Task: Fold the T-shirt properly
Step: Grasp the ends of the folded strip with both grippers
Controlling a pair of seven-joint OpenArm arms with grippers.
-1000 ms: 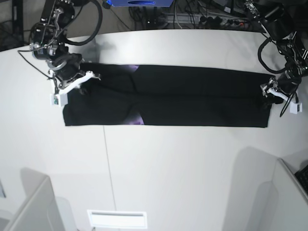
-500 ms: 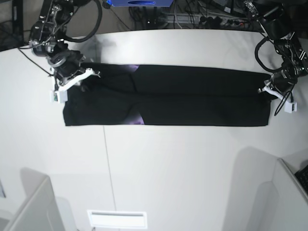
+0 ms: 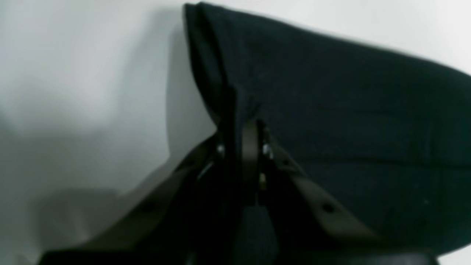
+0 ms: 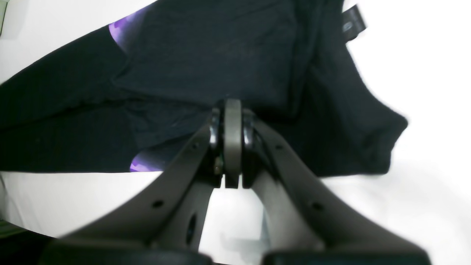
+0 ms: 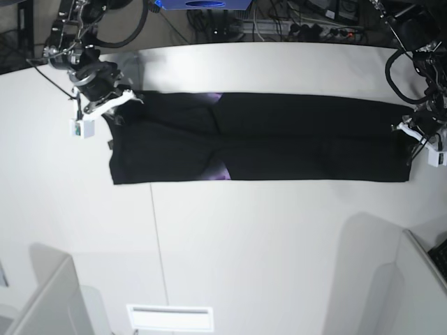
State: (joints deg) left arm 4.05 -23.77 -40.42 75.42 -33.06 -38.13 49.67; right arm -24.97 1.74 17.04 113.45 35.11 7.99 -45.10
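The black T-shirt (image 5: 279,146) lies on the white table as a long folded strip running left to right. Slivers of purple print (image 5: 218,171) show at the fold near its middle. In the base view my right gripper (image 5: 117,106) is shut on the strip's upper left corner, and my left gripper (image 5: 407,134) is shut on its right end. The left wrist view shows the left gripper (image 3: 243,127) pinching a lifted black edge of the T-shirt (image 3: 331,110). In the right wrist view the right gripper (image 4: 232,108) is clamped on bunched cloth, with the neck tag (image 4: 353,18) beyond it.
Cables and a blue object (image 5: 202,4) crowd the table's far edge. Grey partitions stand at the front left (image 5: 42,300) and front right (image 5: 419,286). A white slotted plate (image 5: 170,317) lies at the near edge. A thin seam (image 5: 157,244) runs across the tabletop.
My left gripper has shut on the shirt's right end. The whole strip has slid to the right in the base view, and my left gripper moved with it.
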